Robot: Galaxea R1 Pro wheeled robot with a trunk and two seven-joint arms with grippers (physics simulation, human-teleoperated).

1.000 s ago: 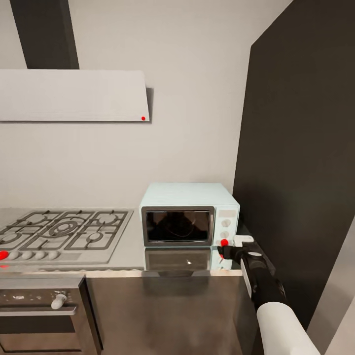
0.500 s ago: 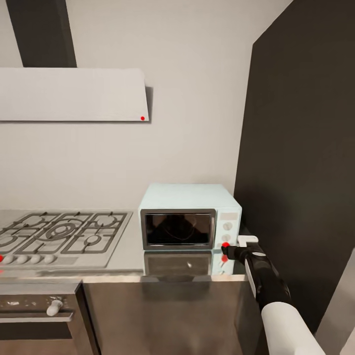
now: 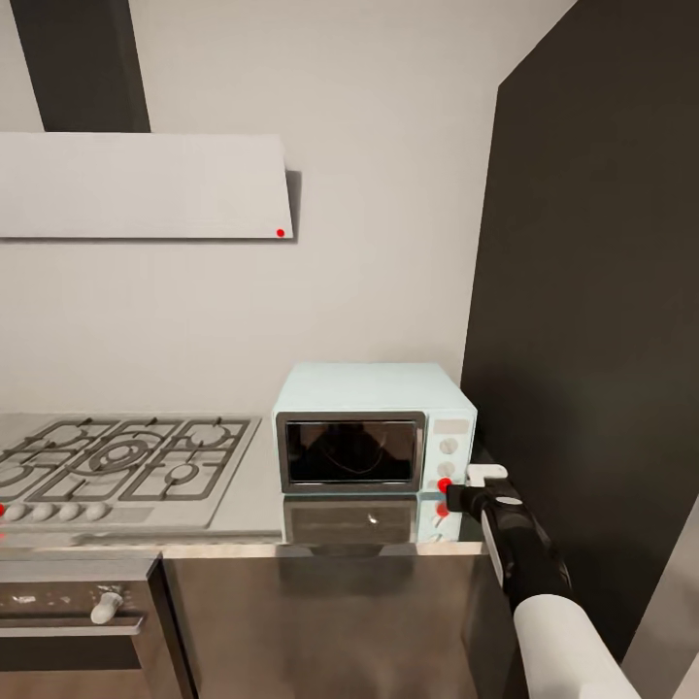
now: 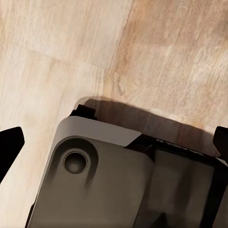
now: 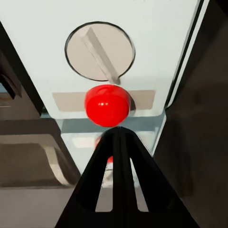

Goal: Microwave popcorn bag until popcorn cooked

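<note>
- Microwave sits on the countertop, just beside the gas hob and against the tall dark cabinet. Door is shut; glass is dark, and I cannot tell what is inside.
- Popcorn bag: cannot locate it on the visible stretch of counter; whether it is behind the dark glass cannot be told.
- Right gripper is at the lower corner of the microwave's control panel, fingertips touching or nearly touching the red button.
- In the right wrist view, the gripper has its two fingers pressed together to a single point, holding nothing, right under the red button; a round knob sits just beyond it.
- Left gripper: black fingertips show at opposite edges of the wrist view, well apart, so spread wide and empty, hanging over wood floor and the robot's base.
- Judgement: step in hand is pressing the start button.
- Handling judgement: the button needs a straight, light poke with closed tips; an off-centre push could slide off the rounded cap. The microwave looks light enough to shift if shoved hard. A paper bag would be light and crushable; take it by the sides, gently.
</note>
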